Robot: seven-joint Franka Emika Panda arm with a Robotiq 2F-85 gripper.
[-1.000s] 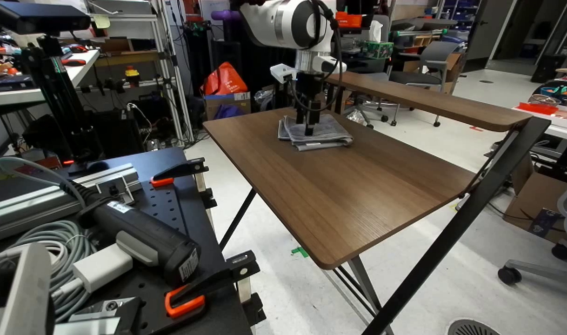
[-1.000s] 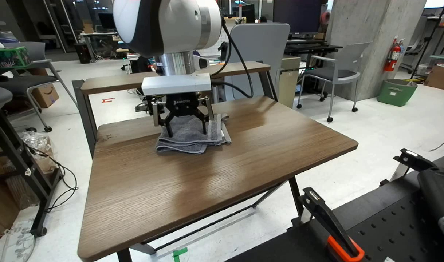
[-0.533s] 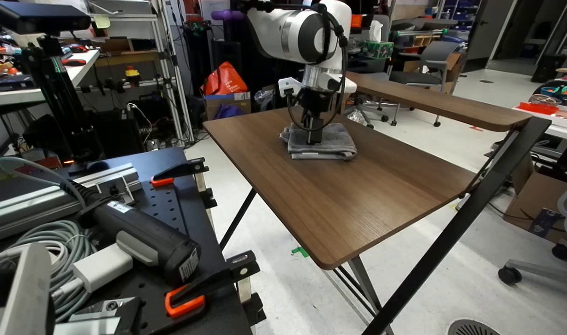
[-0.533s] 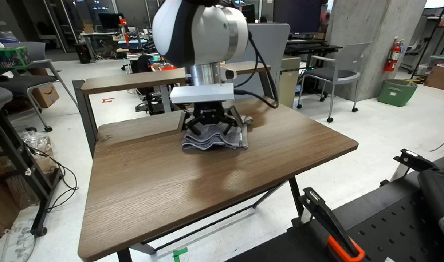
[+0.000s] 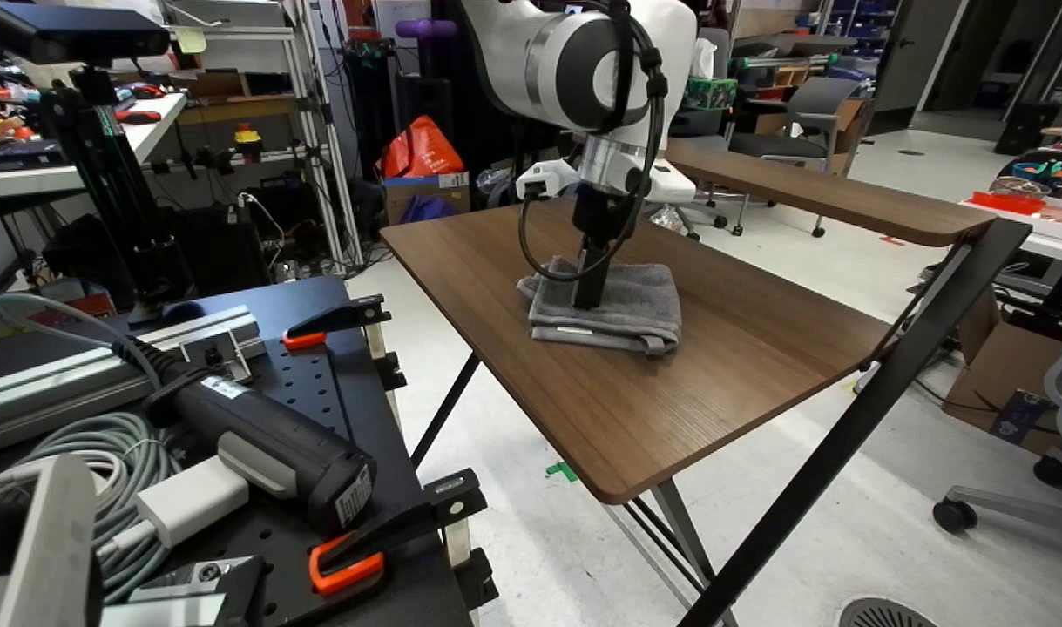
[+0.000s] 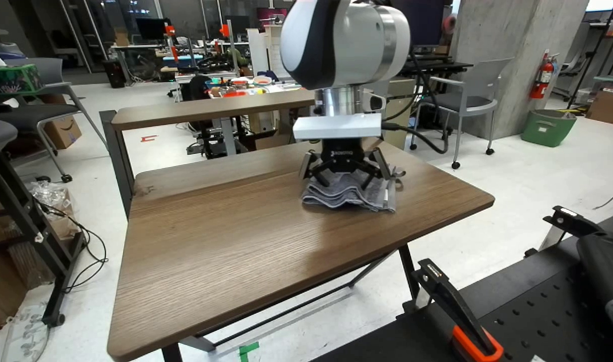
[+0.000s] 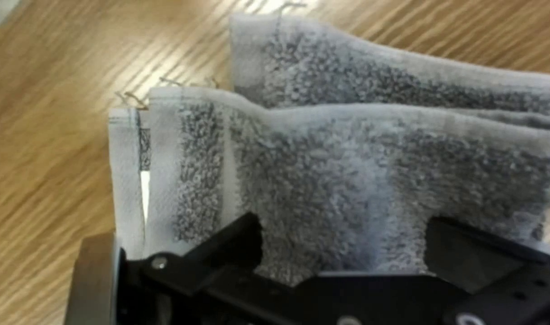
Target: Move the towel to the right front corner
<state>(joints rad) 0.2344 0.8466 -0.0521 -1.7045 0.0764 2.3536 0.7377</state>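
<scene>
Shifted over the last second: folded, roughly rectangular grey terry-cloth towel [image 7: 329, 180], and with it the black two-fingered Robotiq gripper [image 6: 346, 184]. With fingertips [image 7: 238, 239] apart and down on the cloth, rumpled fabric between; no pinch seen, so probably a drag under pressure. Now, by eye, a little past the middle of the dark brown rectangular wood-grain tabletop [image 6: 210, 241]: nearer to, yet well short of, the rounded right front corner [image 5: 619, 479], judged as the one closest to the lens in an exterior view. More drag likely needed; risk of slip or further bunching.

In the wrist view, offset hem layers and finger spacing plain, no corner recognisable. From the side in an exterior view, spacing unreadable but run to the corner plain. Farthest, only in an exterior view: red cylindrical fire extinguisher [image 6: 541, 80].
</scene>
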